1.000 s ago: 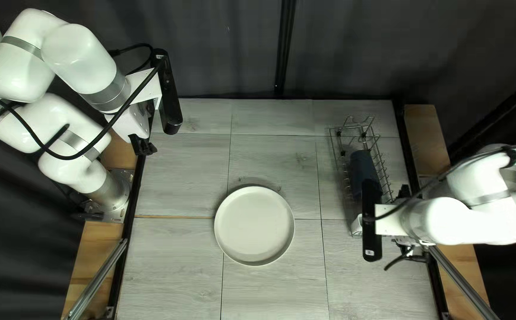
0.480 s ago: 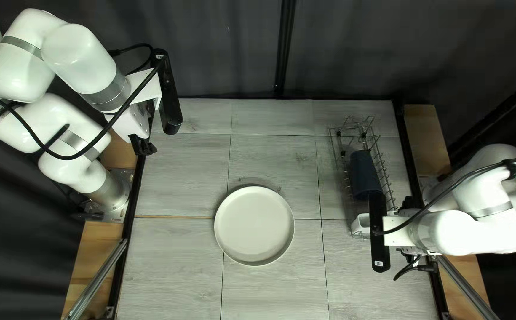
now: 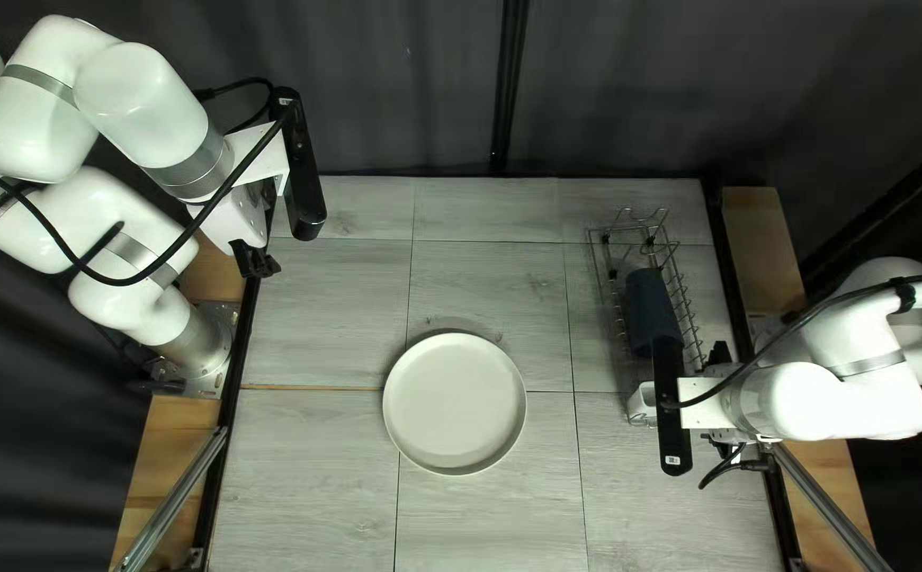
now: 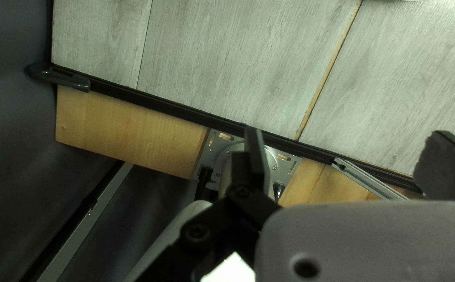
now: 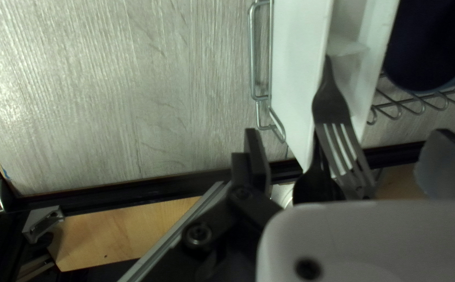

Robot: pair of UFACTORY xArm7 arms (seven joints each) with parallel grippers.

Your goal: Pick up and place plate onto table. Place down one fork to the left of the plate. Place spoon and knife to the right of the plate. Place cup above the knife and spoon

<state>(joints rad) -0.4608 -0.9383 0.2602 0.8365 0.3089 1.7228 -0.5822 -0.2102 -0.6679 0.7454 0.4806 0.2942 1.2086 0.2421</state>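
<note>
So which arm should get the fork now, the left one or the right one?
Right, I think. The fork is in the white cutlery holder, showing between the open fingers of my right gripper. My left gripper is by the opposite edge, past the plate.

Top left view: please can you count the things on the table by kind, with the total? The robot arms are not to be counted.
Plate: 1
Blue cup, at the wire rack: 1
Wire rack: 1
White holder: 1
Total: 4
</note>
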